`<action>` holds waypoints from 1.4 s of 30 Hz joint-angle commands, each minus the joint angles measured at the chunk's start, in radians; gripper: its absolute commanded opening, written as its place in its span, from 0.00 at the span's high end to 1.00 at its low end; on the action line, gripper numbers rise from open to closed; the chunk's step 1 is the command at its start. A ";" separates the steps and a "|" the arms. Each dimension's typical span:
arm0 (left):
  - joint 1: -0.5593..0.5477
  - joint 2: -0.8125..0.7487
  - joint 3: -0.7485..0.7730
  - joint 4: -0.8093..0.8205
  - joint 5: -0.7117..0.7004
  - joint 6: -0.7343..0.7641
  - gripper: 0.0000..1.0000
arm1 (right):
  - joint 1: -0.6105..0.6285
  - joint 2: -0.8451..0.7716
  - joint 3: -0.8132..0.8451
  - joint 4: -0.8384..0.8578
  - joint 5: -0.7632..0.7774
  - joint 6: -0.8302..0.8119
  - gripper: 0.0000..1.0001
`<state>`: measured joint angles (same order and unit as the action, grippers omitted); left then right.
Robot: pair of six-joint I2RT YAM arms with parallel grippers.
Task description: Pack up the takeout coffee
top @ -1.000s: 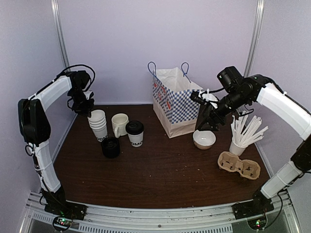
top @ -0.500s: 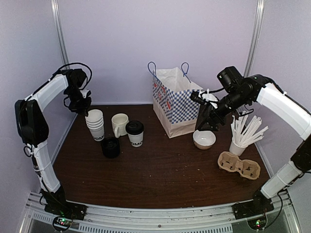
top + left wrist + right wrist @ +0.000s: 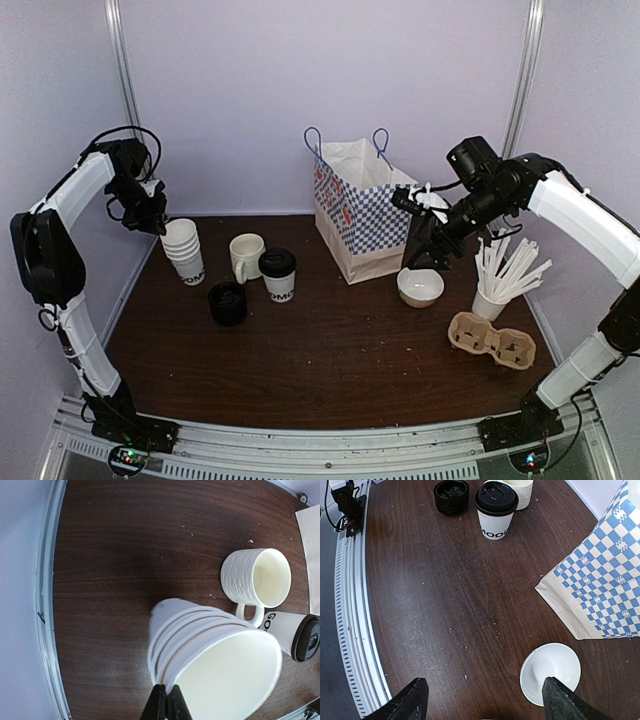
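Zero packed: tapered white paper takeout coffee with black plastic lid stands on desk, nine o'clock of blue-checked paper bag.
Left claw: pinched on rim of white paper cup stack.
Right claw: wide apart, empty.
Remaining: grasp coffee, bag it.

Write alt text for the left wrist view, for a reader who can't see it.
The left gripper pinches the rim of a tilted stack of white paper cups that fills the lower middle of the view, against the dark wooden table. Beyond it stand a cream ribbed mug and, at the right edge, the black-lidded takeout coffee.
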<state>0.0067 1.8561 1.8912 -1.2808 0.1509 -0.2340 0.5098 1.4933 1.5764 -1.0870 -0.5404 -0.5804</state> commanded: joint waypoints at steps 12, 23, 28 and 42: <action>-0.027 -0.035 -0.007 -0.001 -0.101 0.009 1.00 | 0.009 -0.008 0.004 -0.004 0.015 -0.006 0.18; 0.019 -0.038 -0.044 0.043 0.159 -0.035 1.00 | 0.015 0.001 0.010 -0.006 0.019 -0.008 0.18; 0.003 -0.038 -0.038 0.040 0.103 -0.022 1.00 | 0.016 0.005 0.012 -0.006 0.020 -0.010 0.18; -0.004 -0.143 0.146 -0.100 0.099 -0.030 1.00 | 0.019 0.013 0.014 -0.008 0.025 -0.012 0.18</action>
<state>0.0109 1.8099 1.9385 -1.3128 0.2695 -0.2543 0.5217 1.4937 1.5768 -1.0882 -0.5327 -0.5808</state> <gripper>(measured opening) 0.015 0.823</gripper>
